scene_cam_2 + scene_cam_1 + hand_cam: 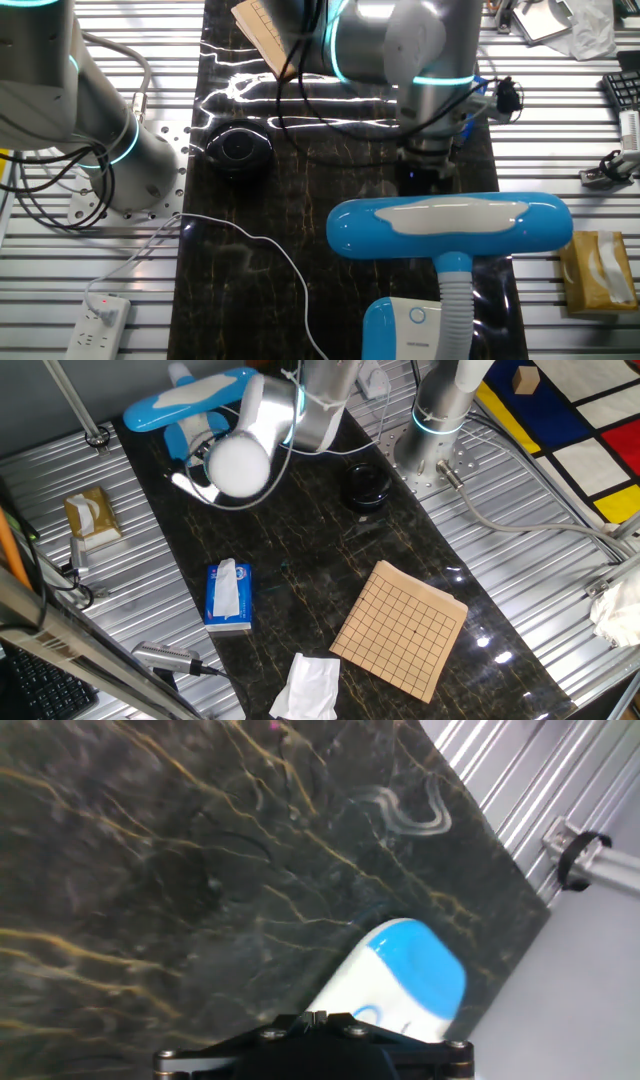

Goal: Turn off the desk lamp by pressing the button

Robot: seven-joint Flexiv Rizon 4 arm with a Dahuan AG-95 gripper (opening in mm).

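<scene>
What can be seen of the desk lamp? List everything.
The desk lamp looks like glossy light blue plastic. Its long oval head lies level, with a white strip along it, on a ribbed white neck rising from a blue base that carries a white panel with a round button mark. It stands at one end of the dark marble tabletop. The gripper isn't touching it.

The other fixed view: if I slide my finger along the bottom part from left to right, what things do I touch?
Power strip → white cord → desk lamp → tissue box.
</scene>
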